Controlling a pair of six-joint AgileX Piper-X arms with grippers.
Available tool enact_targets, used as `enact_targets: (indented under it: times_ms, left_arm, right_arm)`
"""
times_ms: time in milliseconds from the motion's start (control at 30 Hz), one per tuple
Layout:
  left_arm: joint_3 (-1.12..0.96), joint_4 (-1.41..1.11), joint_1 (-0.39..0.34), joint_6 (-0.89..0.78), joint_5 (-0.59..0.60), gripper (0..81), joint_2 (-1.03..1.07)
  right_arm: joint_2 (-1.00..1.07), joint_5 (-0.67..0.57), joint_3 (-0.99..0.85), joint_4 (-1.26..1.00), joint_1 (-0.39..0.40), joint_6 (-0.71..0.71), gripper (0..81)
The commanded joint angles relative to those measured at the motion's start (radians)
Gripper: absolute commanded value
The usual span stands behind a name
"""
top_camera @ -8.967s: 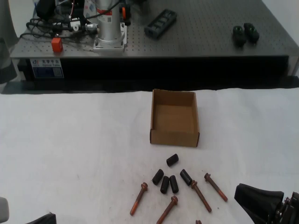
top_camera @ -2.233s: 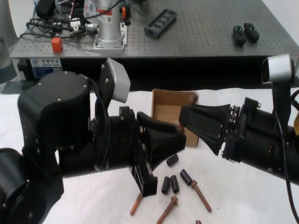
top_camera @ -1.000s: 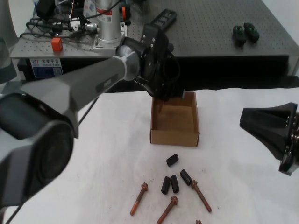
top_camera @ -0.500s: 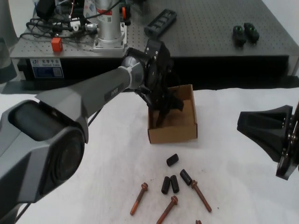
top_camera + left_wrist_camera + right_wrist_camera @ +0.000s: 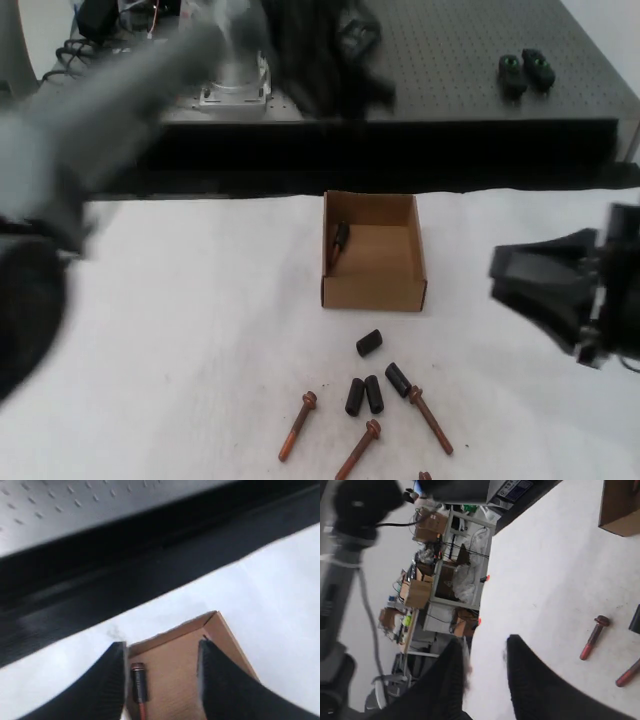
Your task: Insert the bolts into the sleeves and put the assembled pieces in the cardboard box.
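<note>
One white-sheeted bench (image 5: 150,330) fronts a dark perforated table (image 5: 450,70); cluttered shelves (image 5: 451,575) stand farther off. Left gripper (image 5: 162,680) hangs spread and empty over the cardboard box (image 5: 372,292); right gripper (image 5: 487,680) gapes empty too. One assembled piece (image 5: 339,240) lies inside the box; four sleeves (image 5: 369,343) and loose bolts (image 5: 296,426) lie near.

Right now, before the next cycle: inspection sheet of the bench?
surface: white cloth over the bench.
job's things: box holds one assembled piece; four loose sleeves and loose bolts in front of it.
clutter: two black knobs on the perforated table.
end effectors: left end effector open above the box; right end effector open, empty, above the cloth.
cables: bundle at the table's far left.
surroundings: shelves with cartons.
</note>
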Motion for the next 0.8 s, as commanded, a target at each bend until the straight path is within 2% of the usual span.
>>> enact_targets:
  times_ms: [0, 100, 167, 233, 333, 467, 767]
  left_arm:
    - [0.133, 0.082, 0.063, 0.048, -0.117, 31.5, -0.268]
    - [0.367, 0.031, 0.105, 0.045, -0.117, 30.3, -0.415]
    - [0.542, -0.032, 0.132, 0.029, -0.097, 30.3, -0.508]
    - [0.692, -0.102, 0.145, 0.021, -0.067, 30.3, -0.608]
    - [0.885, -0.202, 0.147, 0.021, -0.036, 30.3, -0.725]
    - [1.050, -0.237, 0.147, 0.021, 0.022, 30.3, -0.827]
    - [1.168, -0.229, 0.147, 0.021, 0.071, 30.3, -0.879]
  right_arm:
    - [0.106, 0.029, -0.067, 0.030, 0.043, -0.151, 23.9]
    - [0.232, 0.144, -0.159, 0.169, 0.114, -0.353, 23.0]
    - [0.314, 0.274, -0.237, 0.316, 0.169, -0.519, 23.0]
    - [0.408, 0.467, -0.327, 0.489, 0.223, -0.694, 23.2]
    - [0.547, 0.678, -0.435, 0.667, 0.284, -0.863, 23.2]
    - [0.689, 0.783, -0.500, 0.711, 0.327, -0.946, 23.2]
    - [0.867, 0.829, -0.527, 0.689, 0.365, -0.968, 23.2]
